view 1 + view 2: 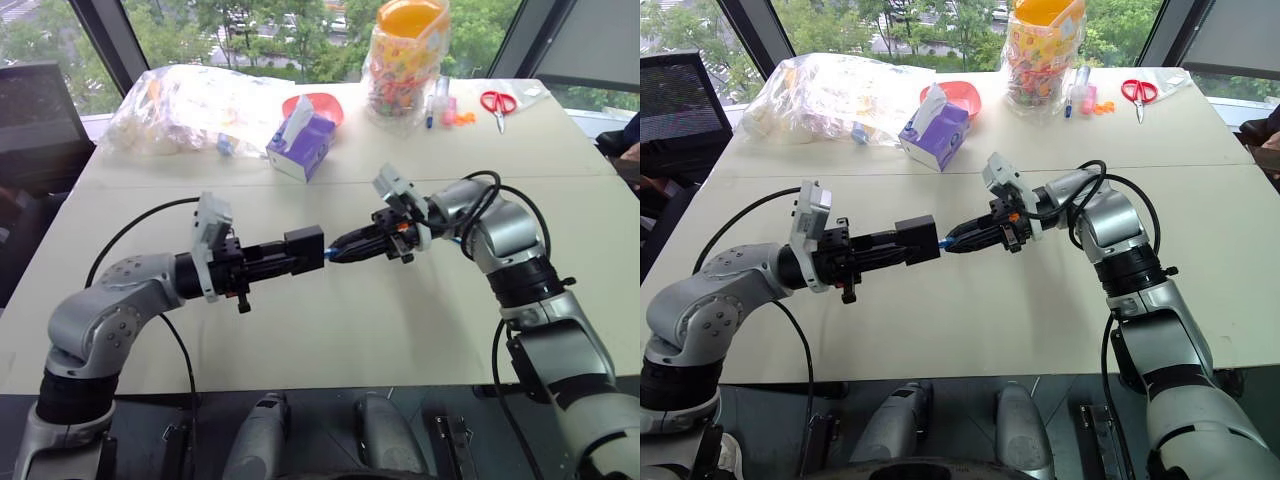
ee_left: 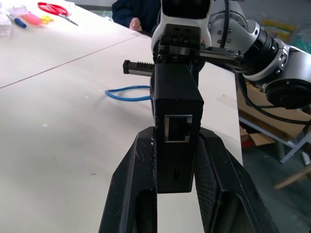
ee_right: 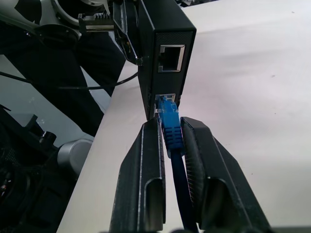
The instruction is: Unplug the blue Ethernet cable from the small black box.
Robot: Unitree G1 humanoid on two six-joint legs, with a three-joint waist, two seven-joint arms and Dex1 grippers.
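blue ethernet cable (image 3: pixel 171 127), seemingly still plugged into the small black box (image 3: pixel 163 53) clamped by left claw (image 2: pixel 176 160), is pinched by right claw (image 3: pixel 171 141).

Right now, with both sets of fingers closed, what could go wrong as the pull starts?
The right fingers pinch the bright-blue Ethernet cable at its blue plug boot, which is still seated in the small matte-black box; if the latch tab isn't pressed, pulling may strain the port or make the fingers slide off. The left fingers hold only the box's end, so it might twist or slip out. The slack blue loop on the white table could snag.
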